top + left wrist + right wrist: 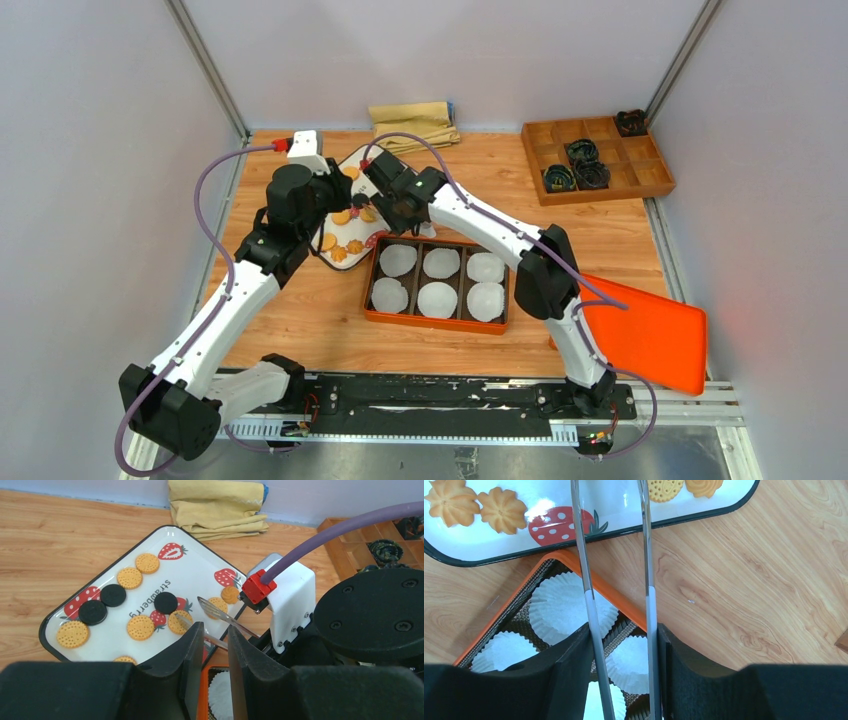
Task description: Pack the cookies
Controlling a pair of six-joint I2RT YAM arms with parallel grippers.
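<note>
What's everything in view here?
Plate: one, white with strawberries, far left.
Cookies: many, mostly golden, few black, on plate.
Box: one, orange, beside plate.
Paper cups: six, white, in box.
Lid: one, orange, near right.
Wooden tray: one, brown, far right, holding dark items.
Cloth: one, yellow, folded, far edge.
Tongs: one, metal, in right fingers.
Left fingers: two, black, apart, empty, over plate edge.
Arms: two, white and black.

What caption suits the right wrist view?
Right tool holding metal tongs above paper cups, pointing at cookies on the strawberry plate.

Plate apparently reads "strawberry".
</note>
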